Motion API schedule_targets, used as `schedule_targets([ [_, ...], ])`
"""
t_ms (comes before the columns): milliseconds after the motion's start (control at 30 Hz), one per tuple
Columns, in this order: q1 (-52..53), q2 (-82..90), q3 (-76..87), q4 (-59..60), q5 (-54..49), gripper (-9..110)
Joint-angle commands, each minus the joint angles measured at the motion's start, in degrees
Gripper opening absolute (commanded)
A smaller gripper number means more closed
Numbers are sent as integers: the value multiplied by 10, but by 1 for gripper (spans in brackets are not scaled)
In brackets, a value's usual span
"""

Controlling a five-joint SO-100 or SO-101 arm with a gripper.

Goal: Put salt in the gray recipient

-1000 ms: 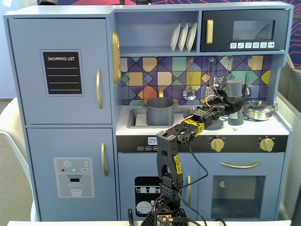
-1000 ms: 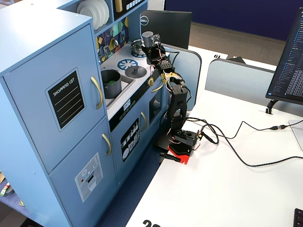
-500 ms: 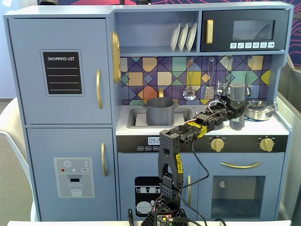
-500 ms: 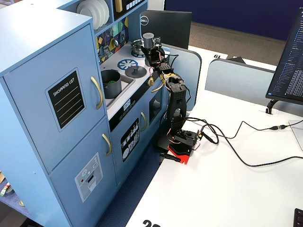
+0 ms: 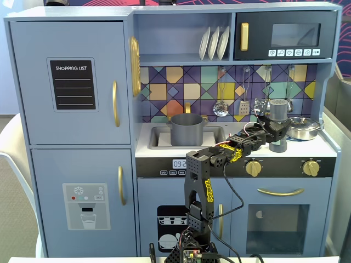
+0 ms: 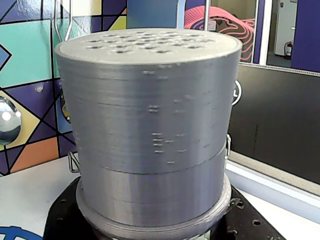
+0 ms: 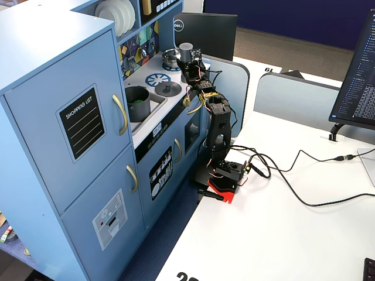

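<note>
**Shaker gripped over the stovetop**

The toy kitchen (image 5: 71, 82) holds the gray pot (image 5: 187, 129) in its sink, greens inside visible only in the side fixed view. Right of it, the gripper (image 5: 278, 130) pinches the salt shaker (image 5: 278, 109); its perforated lid (image 6: 145, 44) shows only at the wrist.

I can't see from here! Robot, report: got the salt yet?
Gripper at salt shaker, grip hidden. Shaker upright at stove. Gray pot waits in sink, a lid between.
</note>
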Motion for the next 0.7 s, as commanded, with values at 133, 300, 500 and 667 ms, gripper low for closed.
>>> schedule_targets([
  [133, 10, 10, -6, -16, -10, 49],
  [300, 12, 52, 3, 10, -21, 58],
  [500, 41, 244, 120, 112, -49, 53],
  [667, 27, 500, 236, 376, -91, 35],
])
